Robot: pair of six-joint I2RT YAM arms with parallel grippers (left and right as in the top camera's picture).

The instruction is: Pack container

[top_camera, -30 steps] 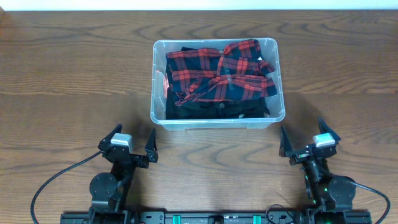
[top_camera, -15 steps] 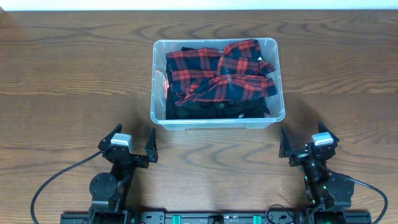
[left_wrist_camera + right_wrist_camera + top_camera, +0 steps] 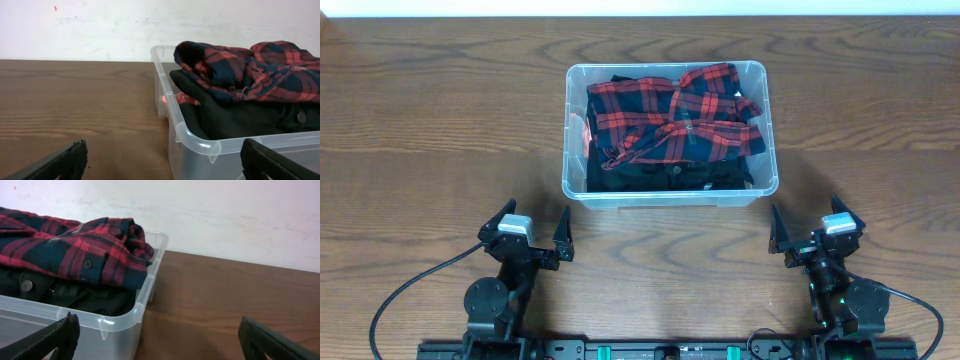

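The clear plastic container (image 3: 572, 130) stands at the table's middle back, filled with a red-and-black plaid shirt (image 3: 670, 125) lying on black clothing (image 3: 660, 177). My left gripper (image 3: 532, 232) is open and empty near the front edge, below the container's left corner. My right gripper (image 3: 813, 227) is open and empty, below its right corner. In the left wrist view the container's near left corner (image 3: 192, 135) shows between my open fingers (image 3: 60, 162). In the right wrist view the container's right corner (image 3: 125, 317) and the shirt (image 3: 75, 250) show at left.
The brown wooden table (image 3: 430, 120) runs on all sides of the container. A white wall (image 3: 100, 25) lies behind the table. Black cables (image 3: 410, 290) trail from the grippers at the front edge.
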